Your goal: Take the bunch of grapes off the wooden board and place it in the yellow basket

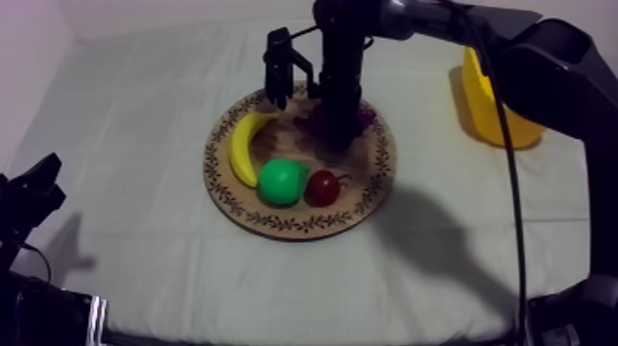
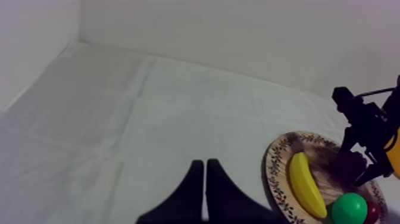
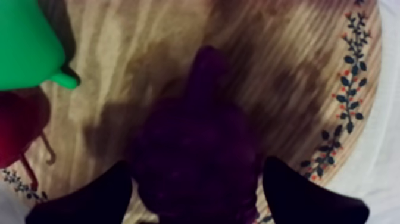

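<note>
Purple bunch of grapes [image 1: 365, 119] is lying far-centre on the wooden board [image 1: 276, 221], right gripper [image 1: 337, 131] standing over it, yellow basket [image 1: 497, 115] sitting far right. Left wrist: left gripper [image 2: 205, 170] is lying pinched to a narrow wedge. Right wrist: fingers [image 3: 89, 196] are straddling the bunch, spread wide; closing evenly on its broad middle before lifting seems wisest.

Board [image 1: 276, 224] mid-table, basket [image 1: 497, 120] off to the right.
On the board the banana [image 1: 244, 147] lies at the left, the pear [image 1: 281, 181] and the small red fruit [image 1: 323, 188] sit side by side in front, and the grapes [image 1: 366, 118] lie behind them; the basket stands well apart, toward the back.
</note>
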Controlling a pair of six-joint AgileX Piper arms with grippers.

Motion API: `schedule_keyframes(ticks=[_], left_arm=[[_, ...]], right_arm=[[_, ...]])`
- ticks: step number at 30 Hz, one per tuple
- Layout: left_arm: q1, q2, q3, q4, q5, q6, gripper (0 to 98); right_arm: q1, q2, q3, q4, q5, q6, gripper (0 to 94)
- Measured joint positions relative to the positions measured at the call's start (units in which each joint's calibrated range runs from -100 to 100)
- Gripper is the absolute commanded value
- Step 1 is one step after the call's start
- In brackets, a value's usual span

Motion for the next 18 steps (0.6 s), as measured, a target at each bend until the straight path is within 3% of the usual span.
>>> schedule_keyframes(ticks=[9,18], left_arm=[[0.00,0.00,0.00,0.00,0.00,0.00,0.1],[0.00,0.00,0.00,0.00,0.00,0.00,0.1]], right_arm=[[0.34,1.27,-1.94,0.26,-0.24,-0.37,29.9],[0.49,-3.86,-0.67,-0.05,0.91,-1.18,24.4]])
